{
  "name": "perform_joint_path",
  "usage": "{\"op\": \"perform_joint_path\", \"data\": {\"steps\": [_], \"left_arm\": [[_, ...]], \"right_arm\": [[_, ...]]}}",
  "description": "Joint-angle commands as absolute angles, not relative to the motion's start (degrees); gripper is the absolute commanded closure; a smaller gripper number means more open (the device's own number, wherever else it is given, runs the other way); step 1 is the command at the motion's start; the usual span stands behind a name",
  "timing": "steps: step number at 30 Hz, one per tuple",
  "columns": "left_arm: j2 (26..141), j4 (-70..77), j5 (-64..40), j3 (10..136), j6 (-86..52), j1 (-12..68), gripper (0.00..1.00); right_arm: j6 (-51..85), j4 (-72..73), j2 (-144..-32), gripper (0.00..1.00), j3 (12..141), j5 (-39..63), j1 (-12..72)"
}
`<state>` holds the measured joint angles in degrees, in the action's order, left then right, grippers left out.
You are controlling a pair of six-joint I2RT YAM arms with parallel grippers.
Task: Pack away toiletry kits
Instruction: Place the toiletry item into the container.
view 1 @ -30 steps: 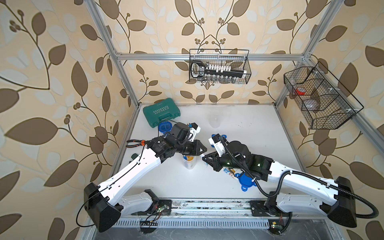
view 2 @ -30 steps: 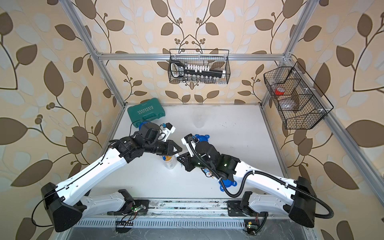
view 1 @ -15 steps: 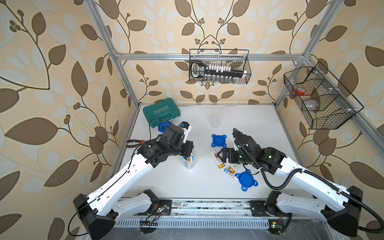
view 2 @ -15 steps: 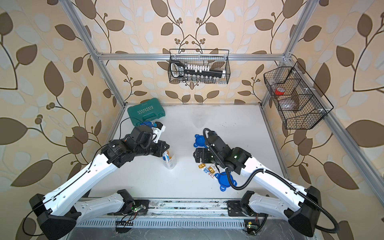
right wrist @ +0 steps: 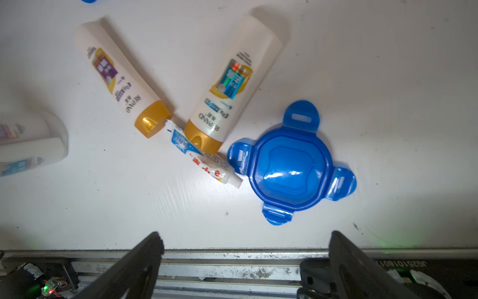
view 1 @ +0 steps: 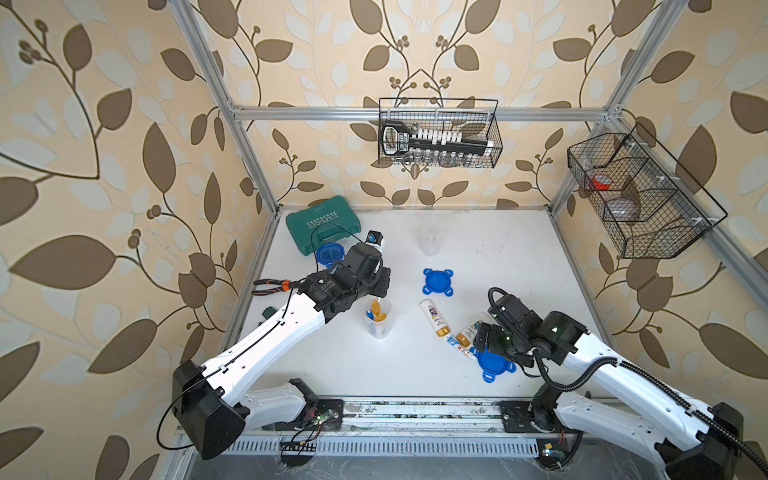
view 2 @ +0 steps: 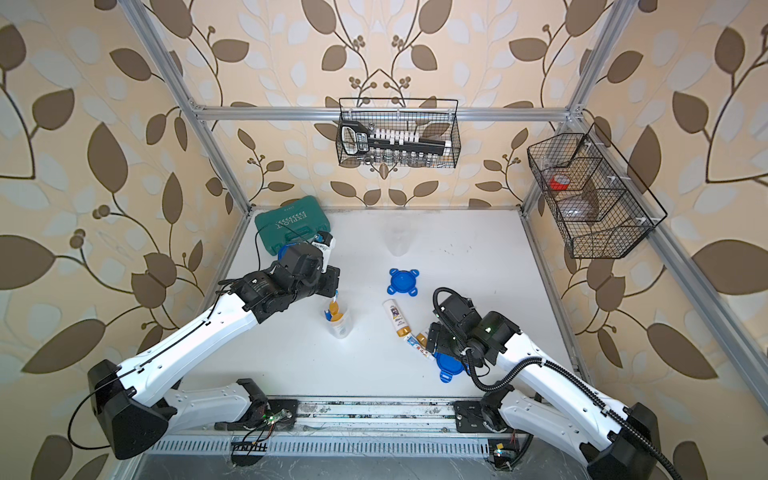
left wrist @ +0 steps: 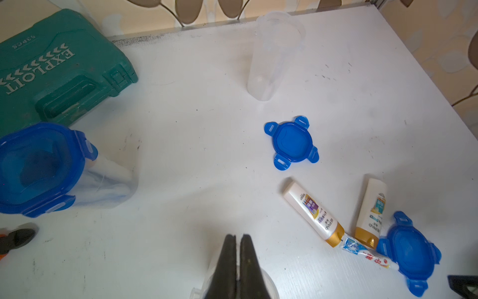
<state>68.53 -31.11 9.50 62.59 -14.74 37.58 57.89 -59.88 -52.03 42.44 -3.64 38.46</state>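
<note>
An open clear jar [view 1: 377, 322] stands mid-table with two gold-capped bottles and a blue toothbrush inside. My left gripper [left wrist: 238, 238] hovers just over its rim, shut with nothing between the fingers. Two white gold-capped bottles [right wrist: 116, 80] [right wrist: 232, 85] and a small toothpaste tube [right wrist: 204, 158] lie next to a loose blue lid [right wrist: 292, 163]. My right gripper [right wrist: 245, 240] is open above the table's front edge, close to that lid. A second blue lid [view 1: 437, 281] lies farther back. An empty jar [left wrist: 274, 57] stands at the back. A lidded jar [left wrist: 44, 165] sits by the left arm.
A green tool case [view 1: 326, 224] lies at the back left, and pliers [view 1: 270, 286] lie by the left frame. Wire baskets hang on the back wall [view 1: 438, 137] and the right wall [view 1: 640, 195]. The metal rail [right wrist: 232, 261] runs along the front edge.
My right gripper opened and pulled away from the jar toward the front right, stopping over the lid and bottles. My left gripper moved toward the back left and closed fully above the jar.
</note>
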Motion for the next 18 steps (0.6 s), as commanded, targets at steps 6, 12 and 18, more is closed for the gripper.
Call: {"op": "perform_joint_path", "data": {"steps": [6, 12, 18], "left_arm": [[65.9, -25.1, 9.7, 57.3, -15.4, 38.3, 1.00], [65.3, -21.9, 3.3, 53.6, -17.8, 38.3, 1.00], [65.6, -20.1, 4.6, 51.8, -16.9, 38.5, 1.00]], "right_arm": [[62.7, -64.8, -48.2, 0.00, 37.6, -2.3, 36.0], [62.3, -64.1, -48.6, 0.00, 37.2, -1.2, 35.8], [63.0, -64.3, -49.5, 0.00, 37.3, -1.4, 35.6]]}}
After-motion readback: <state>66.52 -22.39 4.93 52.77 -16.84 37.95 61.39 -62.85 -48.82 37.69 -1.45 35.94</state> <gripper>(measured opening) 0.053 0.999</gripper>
